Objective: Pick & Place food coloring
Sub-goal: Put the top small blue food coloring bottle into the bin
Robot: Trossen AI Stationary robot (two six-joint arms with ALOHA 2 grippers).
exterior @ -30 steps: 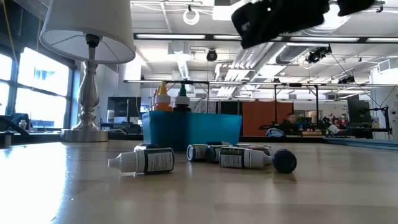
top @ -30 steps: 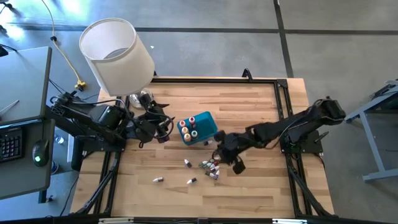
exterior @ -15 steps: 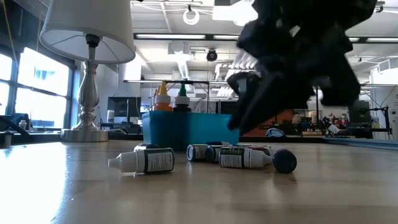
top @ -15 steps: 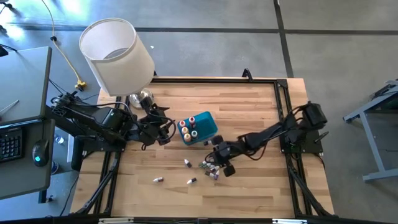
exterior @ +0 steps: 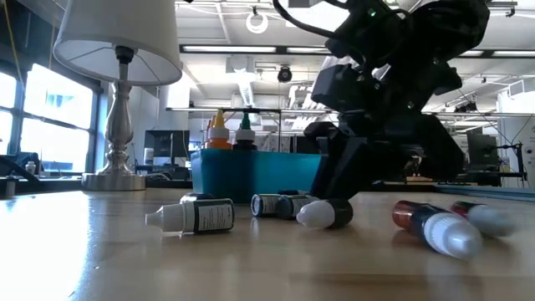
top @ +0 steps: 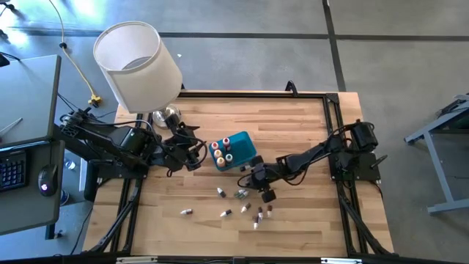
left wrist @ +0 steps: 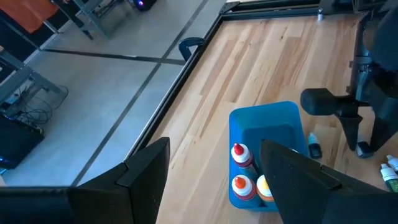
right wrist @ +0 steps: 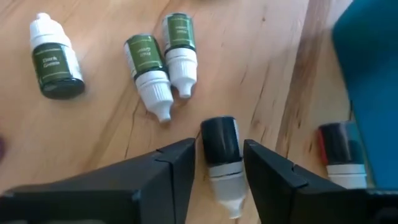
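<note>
Right gripper lowered to the bench top near the middle of the bench, its two dark fingers part-open and straddling a black bottle that lies on its side with its white cap pointing back toward the wrist. The fingers stand on either side of the bottle's body but do not appear to press it — the grip, by this showing, is not yet made. The low, straddling approach suits a small round thing that would roll if nudged from one side only.

Just beyond the fingers lie two green bottles side by side, touching or nearly so, and a third green bottle a little apart; a white-capped one rests against the wall of the blue bin. More loose bottles are scattered toward the front edge of the bench, so much of the sorting is judged still to be done.

Farther back the blue bin sits near the centre of the bench, already holding several upright bottles — the evident destination, placed within reach of both arms. The left gripper waits beside the bin on its left, fingers wide and empty. At the far-left corner stands a lamp.
</note>
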